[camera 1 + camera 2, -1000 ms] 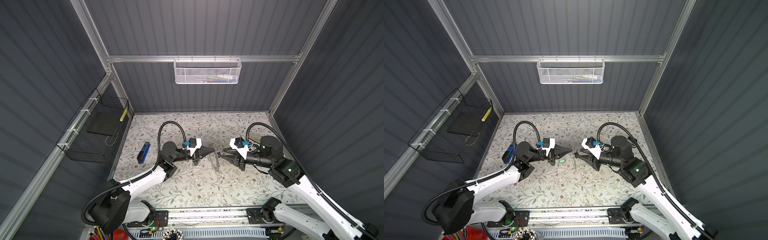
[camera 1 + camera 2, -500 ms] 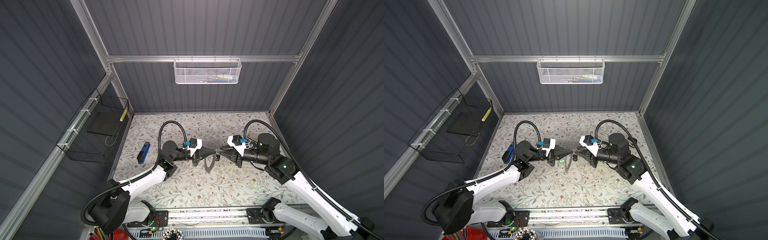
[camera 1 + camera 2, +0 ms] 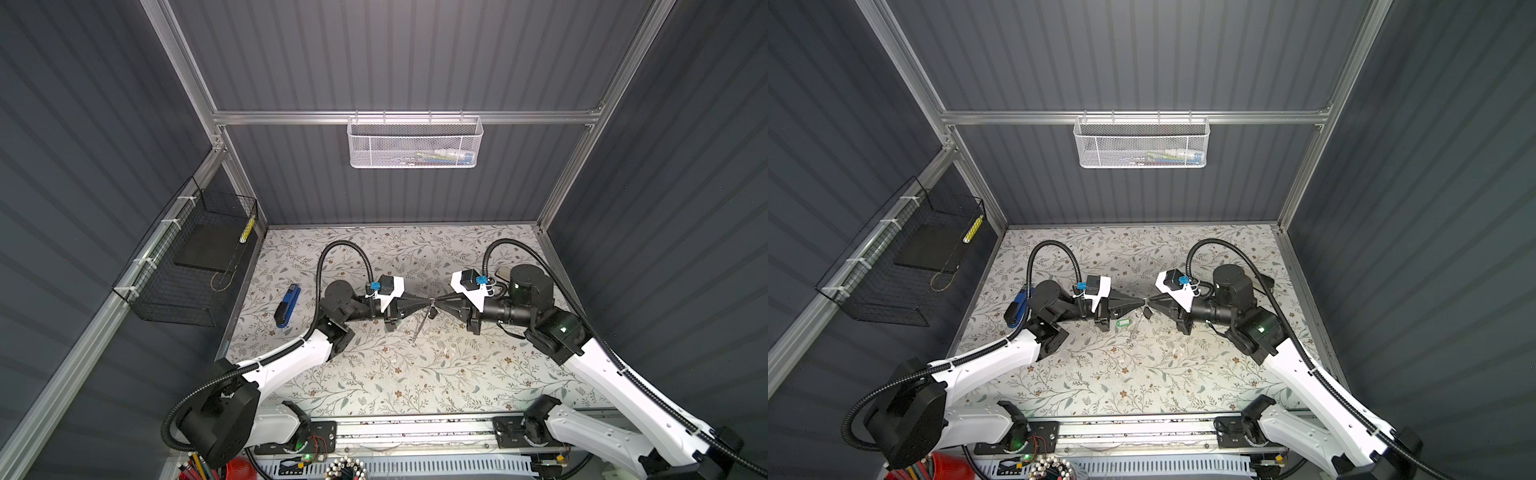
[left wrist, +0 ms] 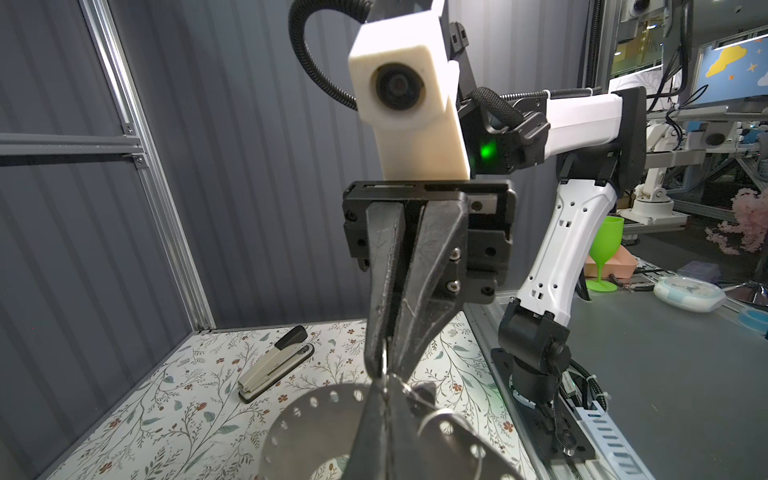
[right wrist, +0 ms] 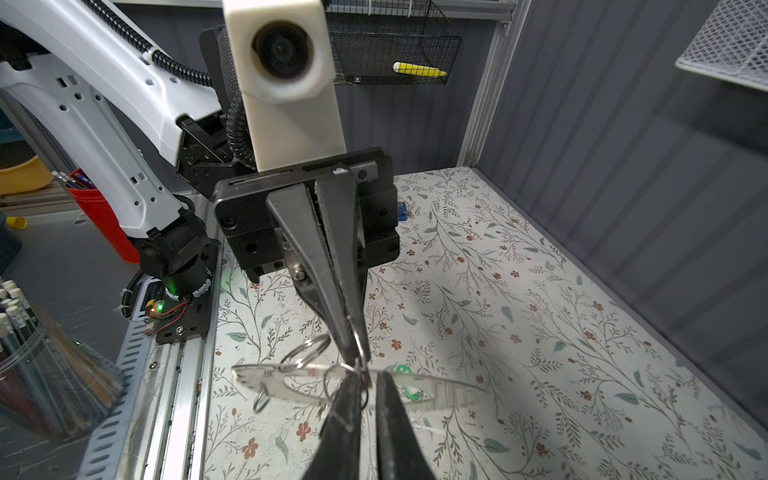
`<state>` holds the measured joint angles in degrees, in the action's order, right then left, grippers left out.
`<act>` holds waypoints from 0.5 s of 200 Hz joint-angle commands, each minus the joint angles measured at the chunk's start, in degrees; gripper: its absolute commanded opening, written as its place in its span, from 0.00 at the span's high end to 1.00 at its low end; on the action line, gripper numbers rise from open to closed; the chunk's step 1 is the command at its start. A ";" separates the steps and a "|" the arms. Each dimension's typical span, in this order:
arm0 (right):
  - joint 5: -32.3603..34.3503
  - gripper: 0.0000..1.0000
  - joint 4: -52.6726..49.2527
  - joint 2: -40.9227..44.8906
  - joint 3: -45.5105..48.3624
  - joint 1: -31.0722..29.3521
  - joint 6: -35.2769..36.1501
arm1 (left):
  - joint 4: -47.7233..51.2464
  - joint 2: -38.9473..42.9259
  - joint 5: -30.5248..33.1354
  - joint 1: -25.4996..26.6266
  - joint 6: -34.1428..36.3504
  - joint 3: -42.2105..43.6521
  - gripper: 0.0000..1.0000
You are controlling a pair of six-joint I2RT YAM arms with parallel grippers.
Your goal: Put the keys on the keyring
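Both grippers meet tip to tip above the middle of the mat. My left gripper [image 3: 428,300] [image 4: 386,384] is shut on the rim of the keyring [image 4: 316,428], a flat grey metal disc that hangs edge-on below it in both top views [image 3: 419,326] [image 3: 1133,329]. My right gripper [image 3: 437,299] [image 5: 369,376] has its jaws almost together on a thin small split ring [image 5: 360,353] at the same rim. Of the keys, the black tag [image 3: 1147,311] [image 4: 428,390] dangles just under the tips. The green tag [image 3: 1123,323] [image 5: 405,392] lies on the mat beneath.
A blue stapler [image 3: 287,306] lies at the mat's left. A black wire basket [image 3: 195,266] hangs on the left wall and a white mesh basket [image 3: 415,143] on the back wall. More small split rings [image 5: 305,351] hang from the keyring. The arms' rail [image 3: 415,428] runs along the front edge.
My right gripper has moved left up to the left gripper's tips and narrowed its jaws from open to nearly together. The keyring has swung a little. The left arm has hardly moved.
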<state>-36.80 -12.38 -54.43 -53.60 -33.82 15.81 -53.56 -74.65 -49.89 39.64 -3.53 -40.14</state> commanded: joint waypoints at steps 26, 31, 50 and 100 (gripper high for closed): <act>-1.97 0.96 2.04 0.55 0.30 0.21 0.35 | 0.02 -0.37 -2.93 0.18 0.06 -2.28 1.00; -2.05 0.97 2.00 0.55 0.34 0.26 0.36 | 0.33 -0.32 -3.12 0.18 0.18 -2.38 1.00; -2.22 1.00 1.62 0.69 0.43 0.25 0.45 | 1.46 -0.32 -3.72 0.18 0.69 -2.50 1.00; -1.44 1.00 -3.40 0.73 -0.39 0.62 1.05 | 19.27 3.04 -2.20 0.17 13.37 -5.47 0.89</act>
<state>-37.91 -13.78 -54.22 -53.58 -33.28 16.01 -47.48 -74.35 -51.24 39.59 -0.12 -42.04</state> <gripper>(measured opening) 0.048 0.071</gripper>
